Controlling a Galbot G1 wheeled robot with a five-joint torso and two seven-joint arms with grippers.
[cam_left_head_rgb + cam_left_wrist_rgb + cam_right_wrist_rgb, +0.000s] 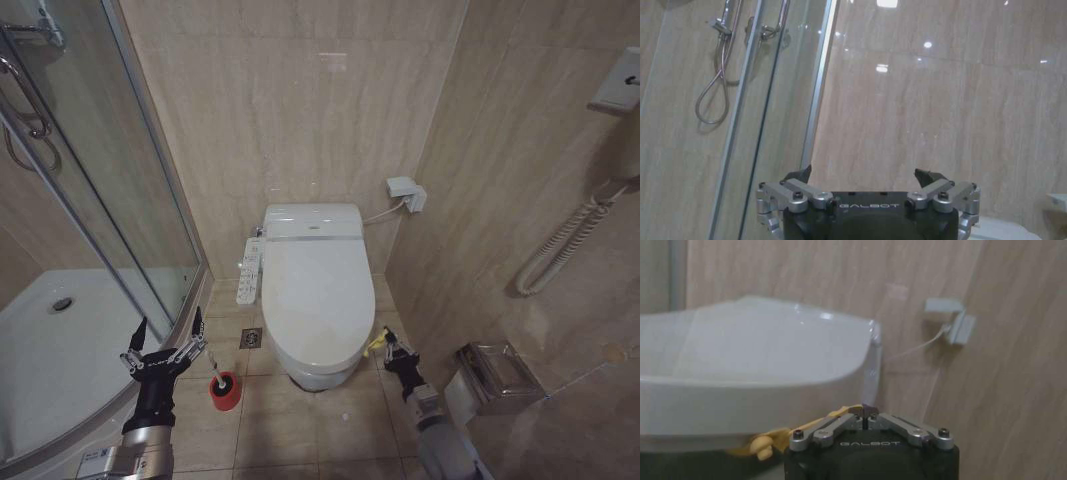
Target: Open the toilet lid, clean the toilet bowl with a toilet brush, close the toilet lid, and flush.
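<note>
Toilet lid point(315, 290) down flat over the toilet bowl point(318, 376), against the back wall. Yellow strap point(376, 343) at its front right edge, pinched in the right gripper point(392, 350), jaws together on it. Toilet brush point(220, 381) upright in its red holder on the floor, left of the bowl. Left gripper point(163, 348) beside it, jaws wide apart, empty. Opening barely begun; scrubbing, closing, flushing all to come. Right wrist view gives strap point(767, 440) and lid point(760, 345) close up; left wrist view gives shower glass point(767, 115) and wall.
</note>
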